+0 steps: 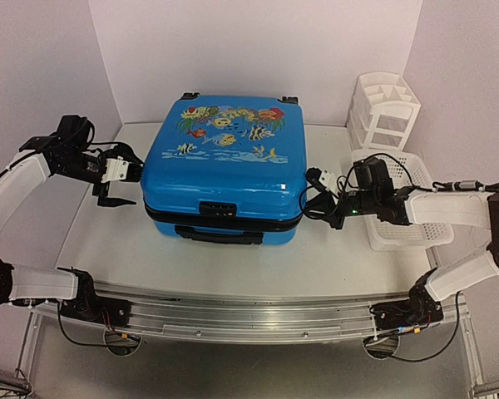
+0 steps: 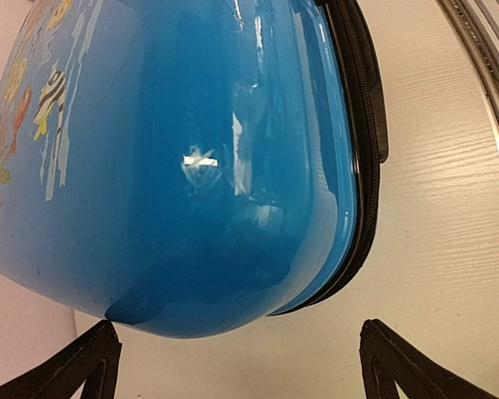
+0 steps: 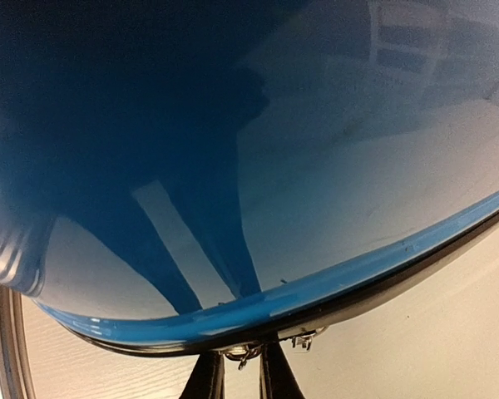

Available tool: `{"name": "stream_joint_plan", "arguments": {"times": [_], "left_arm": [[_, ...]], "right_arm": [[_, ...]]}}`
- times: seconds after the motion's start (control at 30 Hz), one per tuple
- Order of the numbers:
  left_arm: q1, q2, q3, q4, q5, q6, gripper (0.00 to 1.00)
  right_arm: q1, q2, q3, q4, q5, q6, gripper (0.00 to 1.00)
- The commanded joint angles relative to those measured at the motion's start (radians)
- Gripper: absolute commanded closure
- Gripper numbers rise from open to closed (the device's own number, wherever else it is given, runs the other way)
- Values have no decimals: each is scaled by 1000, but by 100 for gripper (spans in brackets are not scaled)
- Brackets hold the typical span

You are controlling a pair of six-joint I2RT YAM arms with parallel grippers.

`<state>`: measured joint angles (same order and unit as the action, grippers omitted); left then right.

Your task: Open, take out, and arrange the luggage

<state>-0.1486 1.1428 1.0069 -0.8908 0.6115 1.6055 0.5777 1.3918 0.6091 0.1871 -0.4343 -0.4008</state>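
The luggage (image 1: 224,166), a bright blue hard-shell suitcase with a fish-and-flowers print, lies flat and closed in the middle of the table, its black handle (image 1: 218,236) facing the near edge. My left gripper (image 1: 116,187) is open and empty just off its left side; in the left wrist view the gripper (image 2: 237,370) has its fingers wide apart below the blue shell (image 2: 191,166) and black zipper band (image 2: 368,166). My right gripper (image 1: 312,198) is at the suitcase's right side. In the right wrist view its fingers (image 3: 206,378) pinch a metal zipper pull (image 3: 251,354) under the shell (image 3: 233,125).
A white mesh basket (image 1: 399,237) sits right of the suitcase, under my right arm. A white drawer organizer (image 1: 387,112) stands behind it at the back right. White walls close the back and sides. A metal rail (image 1: 249,320) runs along the near edge.
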Motion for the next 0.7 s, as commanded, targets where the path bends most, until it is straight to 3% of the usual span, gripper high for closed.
{"name": "stream_joint_plan", "arguments": {"times": [0.0,0.67], "left_arm": [[-7,13,15,-48,-2,24,0],[-7,8,1,-56,-3,43,0]], "right_arm": [[11,20,13,18,8,-1,90],[12,37,-21,29,34,60,87]]}}
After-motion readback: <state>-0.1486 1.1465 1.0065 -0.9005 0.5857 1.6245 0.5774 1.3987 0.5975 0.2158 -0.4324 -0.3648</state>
